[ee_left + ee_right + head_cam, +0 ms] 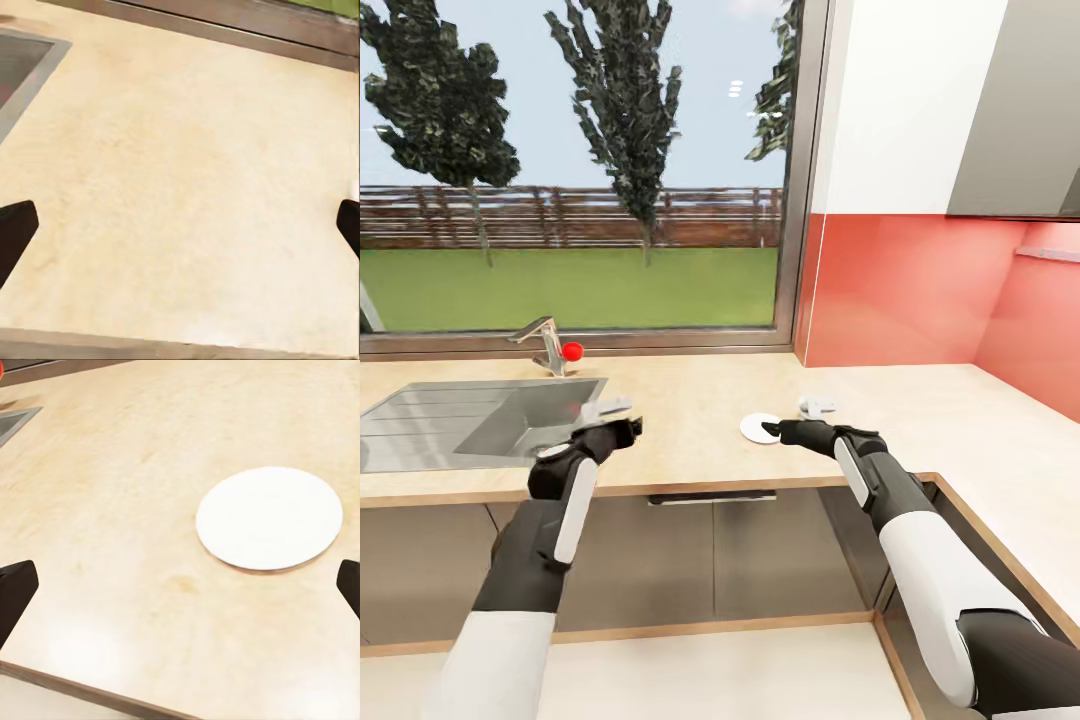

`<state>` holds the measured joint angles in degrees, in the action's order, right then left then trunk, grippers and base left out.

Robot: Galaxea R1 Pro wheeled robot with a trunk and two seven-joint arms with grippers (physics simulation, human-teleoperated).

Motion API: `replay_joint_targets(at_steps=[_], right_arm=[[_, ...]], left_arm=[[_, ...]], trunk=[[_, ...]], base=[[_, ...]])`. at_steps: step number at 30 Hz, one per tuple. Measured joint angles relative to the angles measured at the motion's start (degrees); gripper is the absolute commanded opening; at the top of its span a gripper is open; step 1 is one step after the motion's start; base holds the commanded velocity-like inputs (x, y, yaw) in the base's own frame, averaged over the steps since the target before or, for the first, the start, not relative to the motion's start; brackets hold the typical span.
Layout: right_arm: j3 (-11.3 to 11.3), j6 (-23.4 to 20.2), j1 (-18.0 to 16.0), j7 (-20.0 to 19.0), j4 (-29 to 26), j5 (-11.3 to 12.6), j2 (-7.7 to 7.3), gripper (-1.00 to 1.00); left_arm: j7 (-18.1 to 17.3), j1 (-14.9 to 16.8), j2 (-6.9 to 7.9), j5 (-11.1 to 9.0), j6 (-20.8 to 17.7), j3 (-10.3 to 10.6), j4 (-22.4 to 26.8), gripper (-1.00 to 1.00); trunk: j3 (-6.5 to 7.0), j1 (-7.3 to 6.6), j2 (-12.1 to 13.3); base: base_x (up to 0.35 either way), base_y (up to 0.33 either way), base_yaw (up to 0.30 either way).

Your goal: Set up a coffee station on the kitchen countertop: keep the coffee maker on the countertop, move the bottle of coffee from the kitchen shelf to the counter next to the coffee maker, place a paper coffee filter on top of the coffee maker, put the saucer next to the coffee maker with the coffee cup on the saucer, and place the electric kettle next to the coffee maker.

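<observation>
The saucer (762,427) is lying flat on the kitchen countertop (690,400), well to the right of the steel sink (460,420) and its faucet (545,345). The right gripper (812,407) is hovering just beside the saucer, its fingers spread apart and holding nothing. The left gripper (605,410) is hanging over bare worktop near the sink's right edge, likewise spread and empty.
</observation>
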<state>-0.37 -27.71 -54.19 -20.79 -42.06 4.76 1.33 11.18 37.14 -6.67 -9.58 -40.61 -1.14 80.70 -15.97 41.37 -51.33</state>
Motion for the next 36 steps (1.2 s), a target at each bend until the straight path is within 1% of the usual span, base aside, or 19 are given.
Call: replay_joint_targets(at_steps=[2, 3, 4, 5, 6, 9, 10, 12, 15, 17, 18, 19, 20, 21, 22, 24, 27, 30, 36], right_arm=[[-0.06, -0.13, 0.00, 0.05, -0.04, -0.03, 0.09, 1.00], [-0.13, -0.21, 0.00, 0.07, -0.02, -0.05, 0.10, 1.00], [-0.18, -0.29, 0.00, 0.08, -0.01, -0.05, 0.06, 1.00], [-0.21, -0.48, 0.00, 0.10, -0.03, -0.06, 0.03, 1.00], [-0.23, -0.66, 0.00, 0.12, -0.03, -0.06, 0.04, 1.00], [-0.26, -4.19, 0.00, 0.13, -0.11, -0.07, -0.01, 1.00], [-0.28, -6.68, -0.01, 0.12, -0.21, -0.07, -0.05, 1.00], [-0.32, -15.32, -0.11, 0.08, -1.96, -0.09, -0.15, 1.00], [-0.35, -20.71, -0.27, 0.30, -7.31, -0.05, -0.19, 1.00], [-0.35, -23.60, -0.53, 0.35, -9.37, -0.10, -0.20, 1.00], [-0.35, -24.65, -0.59, 0.35, -9.67, -0.11, -0.19, 1.00], [-0.35, -25.38, -0.63, 0.36, -9.83, -0.11, -0.16, 1.00], [-0.31, -26.26, -0.67, 0.34, -10.05, -0.11, -0.13, 1.00], [-0.30, -26.44, -0.68, 0.31, -10.17, -0.08, -0.13, 1.00], [-0.29, -26.53, -0.69, 0.30, -10.26, -0.06, -0.12, 1.00], [-0.28, -26.60, -0.69, 0.25, -10.33, -0.06, -0.12, 1.00], [-0.32, -26.62, -0.69, 0.19, -10.33, -0.04, -0.12, 1.00], [-0.32, -26.63, -0.69, 0.11, -10.30, -0.03, -0.09, 1.00], [-0.06, -26.57, -0.70, 0.08, -10.29, -0.04, -0.02, 1.00]], left_arm=[[-7.02, 5.08, 0.12, -1.03, -6.51, 0.06, -5.84, 1.00], [-10.34, 8.72, 0.16, -1.78, -10.48, 0.10, -9.84, 1.00], [-11.86, 11.22, 0.15, -2.14, -12.47, 0.11, -12.30, 1.00], [-12.86, 13.57, 0.14, -2.49, -13.76, 0.10, -14.84, 1.00], [-13.24, 14.77, 0.12, -2.60, -14.24, 0.10, -16.29, 1.00], [-14.30, 20.75, 0.04, -3.71, -15.71, 0.11, -26.82, 1.00], [-14.56, 22.37, 0.03, -4.31, -15.92, 0.11, -30.74, 1.00], [-17.07, 26.01, 0.23, -5.82, -16.11, 0.11, -40.29, 1.00], [-22.30, 27.47, 0.16, -6.18, -16.01, 0.26, -45.10, 1.00], [-25.85, 27.72, -0.05, -5.92, -16.01, 1.79, -45.97, 1.00], [-27.20, 27.73, -0.11, -5.90, -16.01, 3.70, -46.11, 1.00], [-28.50, 27.74, -0.15, -5.88, -15.99, 6.43, -46.20, 1.00], [-31.11, 27.69, -0.13, -6.19, -15.60, 13.56, -46.16, 1.00], [-31.99, 27.64, -0.13, -5.98, -15.33, 15.71, -46.12, 1.00], [-32.56, 27.57, -0.16, -5.97, -15.10, 16.98, -46.08, 1.00], [-33.14, 27.47, -0.19, -6.00, -14.69, 18.28, -46.03, 1.00], [-33.39, 27.37, -0.20, -6.10, -14.11, 18.80, -46.08, 1.00], [-33.51, 27.33, -0.10, -6.26, -13.90, 18.79, -46.31, 1.00], [-33.49, 27.26, 0.04, -6.22, -13.79, 18.71, -46.51, 1.00]], trunk=[[0.00, 0.00, 0.00], [0.01, 0.00, 0.00], [0.00, 0.00, -0.01], [0.00, 0.00, -0.01], [0.00, 0.00, -0.01], [-0.01, 0.00, 0.00], [-0.01, 0.00, 0.00], [-0.01, 0.00, -0.01], [0.00, 0.00, -0.01], [-0.01, 0.00, -0.01], [-0.01, 0.00, -0.01], [-0.01, 0.00, -0.01], [-0.01, 0.00, -0.01], [-0.01, 0.00, -0.01], [-0.01, 0.00, -0.01], [-0.01, 0.00, -0.01], [-0.01, 0.00, -0.01], [-0.01, -0.01, -0.01], [-0.01, -0.04, -0.02]], base=[[0.000, 0.000, 0.000], [0.000, 0.000, 0.000], [0.000, 0.000, 0.000], [0.000, 0.000, 0.000], [0.000, 0.000, 0.000], [0.000, 0.000, 0.000], [0.000, 0.000, 0.000], [0.000, 0.000, 0.000], [0.000, 0.000, 0.000], [0.000, 0.000, 0.000], [0.000, 0.000, 0.000], [0.000, 0.000, 0.000], [0.000, 0.000, 0.000], [0.000, 0.000, 0.000], [0.000, 0.000, 0.000], [0.000, 0.000, 0.000], [0.000, 0.000, 0.000], [0.062, 0.000, 0.000], [0.291, 0.000, 0.000]])
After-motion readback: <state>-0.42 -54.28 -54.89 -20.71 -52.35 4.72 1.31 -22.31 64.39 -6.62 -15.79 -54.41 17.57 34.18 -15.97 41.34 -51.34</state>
